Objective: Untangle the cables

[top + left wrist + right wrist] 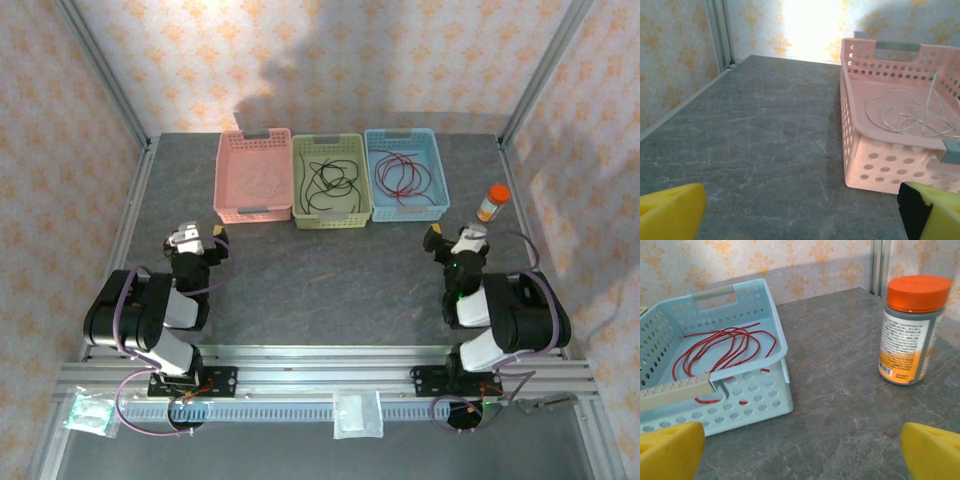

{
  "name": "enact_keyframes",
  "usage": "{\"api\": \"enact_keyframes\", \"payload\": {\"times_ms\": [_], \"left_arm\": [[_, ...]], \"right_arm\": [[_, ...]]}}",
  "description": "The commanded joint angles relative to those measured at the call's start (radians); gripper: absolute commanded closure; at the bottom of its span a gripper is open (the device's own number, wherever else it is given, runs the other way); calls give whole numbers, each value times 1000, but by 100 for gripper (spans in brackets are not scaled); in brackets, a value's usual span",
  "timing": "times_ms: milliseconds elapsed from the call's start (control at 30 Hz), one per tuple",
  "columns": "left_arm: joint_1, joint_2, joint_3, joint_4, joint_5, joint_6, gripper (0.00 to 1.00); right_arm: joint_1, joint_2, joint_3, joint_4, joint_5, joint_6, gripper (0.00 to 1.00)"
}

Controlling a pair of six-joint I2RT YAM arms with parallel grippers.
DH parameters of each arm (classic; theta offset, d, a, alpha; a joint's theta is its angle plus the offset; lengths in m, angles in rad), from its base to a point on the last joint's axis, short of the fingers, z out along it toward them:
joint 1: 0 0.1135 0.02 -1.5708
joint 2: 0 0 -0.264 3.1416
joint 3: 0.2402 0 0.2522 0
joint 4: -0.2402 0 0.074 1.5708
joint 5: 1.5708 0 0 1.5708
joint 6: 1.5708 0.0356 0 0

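Note:
The cables lie apart, one colour to a basket. A white cable (262,180) (910,114) loops loosely in the pink basket (229,178) (855,135). A black cable (330,182) lies in the green basket (299,195). A red cable (400,175) (725,347) rests in the blue basket (438,175) (775,340). My left gripper (203,241) (802,215) hovers open over bare table, just left of the pink basket's near corner. My right gripper (449,241) (800,452) is open too, between the blue basket and a bottle. Nothing sits between either pair of fingers.
An orange-lidded bottle (492,202) (912,330) stands upright right of the blue basket, close to my right gripper. The three baskets sit side by side along the back of the grey table (330,280). Metal frame posts and patterned walls close in the sides and back.

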Motion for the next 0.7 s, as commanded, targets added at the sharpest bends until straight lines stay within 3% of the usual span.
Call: {"api": "enact_keyframes", "payload": {"times_ms": [0,233,400,667], "left_arm": [[-1,9,47,66,-65,-29,1],[-5,-3,54,27,-63,-26,1],[-6,3,77,-4,35,15,1],[0,1,79,-11,50,11,1]], "right_arm": [[-4,-3,79,-61,-38,3,0],[-1,5,77,-45,-38,-3,1],[-1,3,80,-51,-39,-5,0],[-1,5,80,-52,-40,-3,0]]}}
